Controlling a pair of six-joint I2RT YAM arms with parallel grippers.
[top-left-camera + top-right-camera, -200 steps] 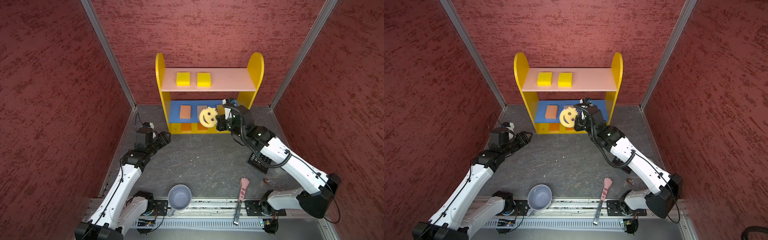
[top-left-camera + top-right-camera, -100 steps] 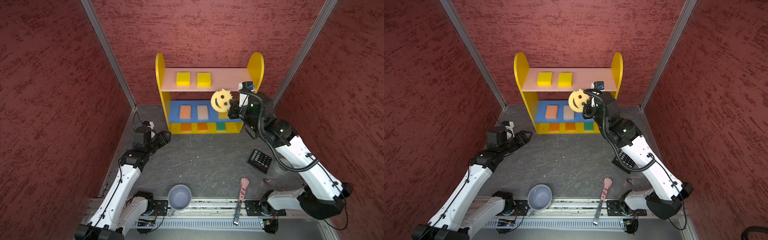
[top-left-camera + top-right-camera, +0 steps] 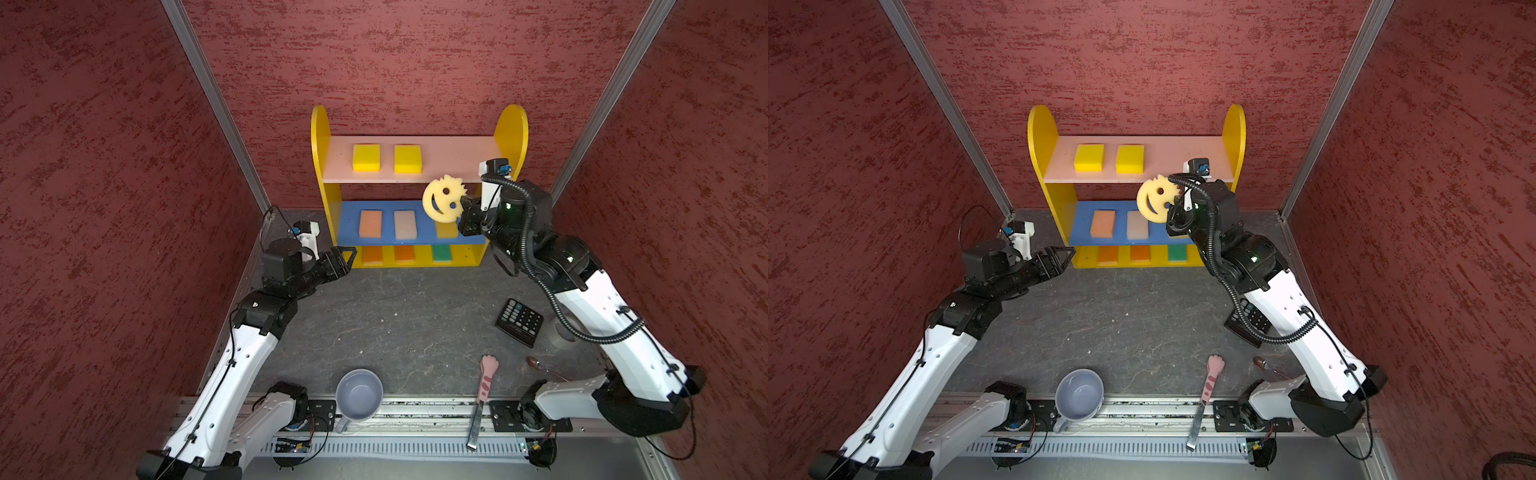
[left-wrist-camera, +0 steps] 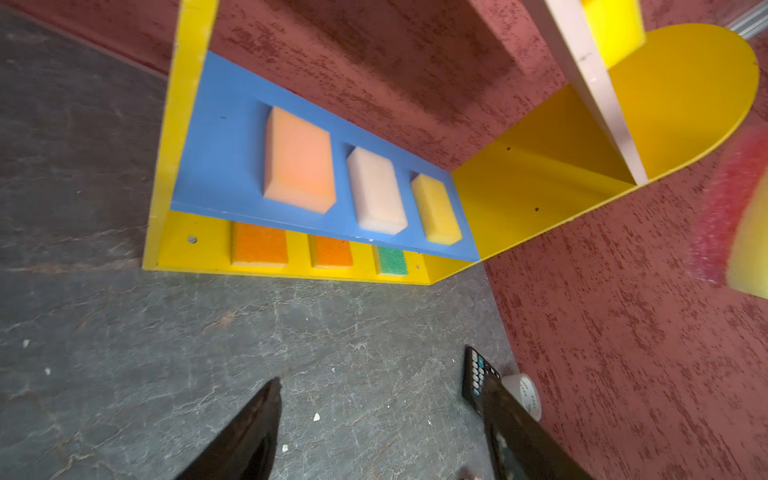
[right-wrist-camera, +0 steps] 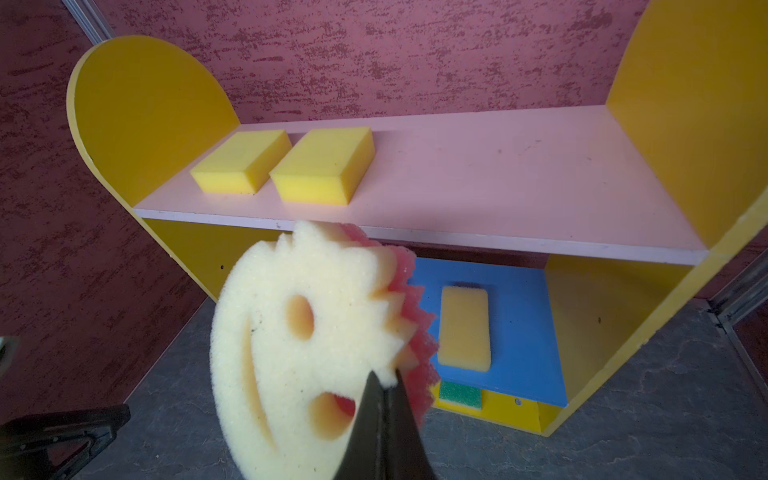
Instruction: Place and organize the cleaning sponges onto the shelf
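Well behind the right gripper (image 3: pixel 462 203), down on the grey table (image 3: pixel 395 324) beside its own arm, a black calculator (image 3: pixel 519 322) is lying. Farther back still, a pink cat-paw tool (image 3: pixel 487 374) and a grey-blue mug (image 3: pixel 359 395) are sitting by the front rail. Directly ahead of the fingertips the front edge of the pink top board (image 3: pixel 453 162) is running across, and in the right wrist view the top of the held sponge is overlapping that edge. The right jaws are pinching tight on the toothed rim of the smiley sponge (image 5: pixel 291 353), carrying it in the air in front of the shelf (image 3: pixel 513 129) with its cream face turned back toward the wrist (the pink underside is facing the shelf). The left gripper (image 3: pixel 351 257) is hanging over the table near the shelf's lower left corner, its jaws spread wide and gripping nothing. On the pink board, ahead and to the left of the right gripper, two yellow sponges (image 3: pixel 366 157) are lying side by side. Below the held sponge, the blue middle board (image 3: pixel 349 224) is carrying a peach sponge (image 3: pixel 370 223), a pale pink sponge (image 3: pixel 405 224) and a small yellow sponge (image 5: pixel 464 328), the last nearest the right gripper. The yellow bottom board (image 3: pixel 461 255) is holding two orange sponges (image 3: pixel 372 254) and a green sponge (image 3: pixel 441 252).
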